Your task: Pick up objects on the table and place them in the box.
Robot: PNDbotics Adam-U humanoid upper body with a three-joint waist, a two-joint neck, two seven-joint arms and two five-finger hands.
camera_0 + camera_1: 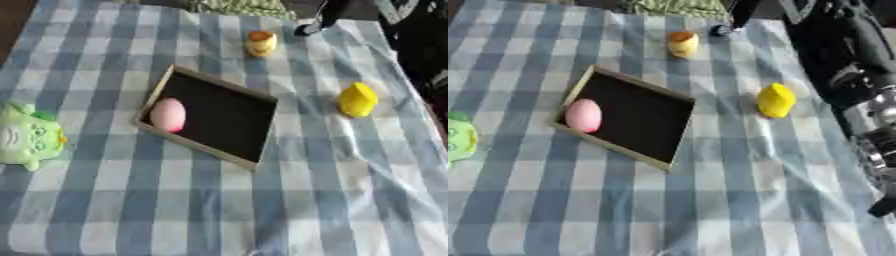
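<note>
A shallow black box with a wooden rim point(154, 97) lies askew in the middle of the checked cloth. A pink egg-shaped thing point(168, 114) lies inside it at its left end. A yellow object point(358, 99) stands on the cloth to the right of the box. Further back sits a small yellow thing with an orange top point(261, 43). A green plush toy point(29, 134) lies at the left edge. My right arm point(859, 85) runs up the right side, and its hand point(730, 26) shows dark at the far edge, just right of the small yellow-orange thing. My left hand is out of sight.
A blue and white checked cloth point(219, 210) covers the table, bare across the whole near half. A green striped fabric point(236, 6) lies at the far edge. The cloth is wrinkled on the right near my arm.
</note>
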